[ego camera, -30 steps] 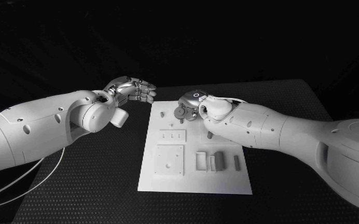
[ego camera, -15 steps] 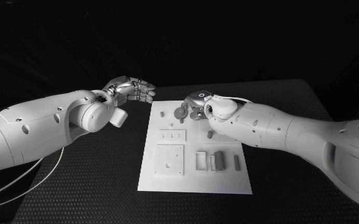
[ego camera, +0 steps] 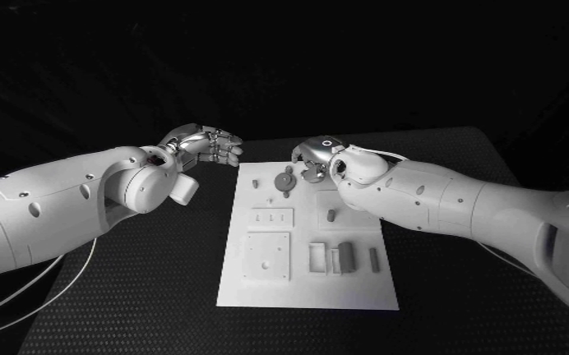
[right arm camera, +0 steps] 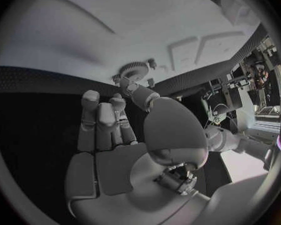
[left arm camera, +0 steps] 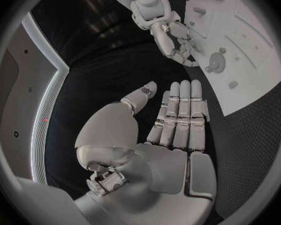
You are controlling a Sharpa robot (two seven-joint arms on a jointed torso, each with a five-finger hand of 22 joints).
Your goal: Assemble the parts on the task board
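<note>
The white task board (ego camera: 356,285) lies in the middle of the black table. A round toothed gear (ego camera: 284,181) sits near its far edge, also seen as the gear (right arm camera: 133,71) and the gear (left arm camera: 215,62). My right hand (ego camera: 314,156) hovers just beyond and to the right of the gear, holding nothing; its thumb tip is close to the gear's rim, and I cannot tell whether it touches. My left hand (ego camera: 211,143) floats off the board's far left corner with straight fingers (left arm camera: 181,115) and an empty palm.
Two raised square plates (ego camera: 268,255) (ego camera: 271,217) sit on the board's left half. Several small upright blocks (ego camera: 346,256) stand at its near right, and a small peg (ego camera: 332,217) stands mid-board. Black table (ego camera: 142,306) surrounds the board.
My right hand has drawn back from over the gear toward the far right, leaving the gear uncovered on the board. The left hand has barely moved.
</note>
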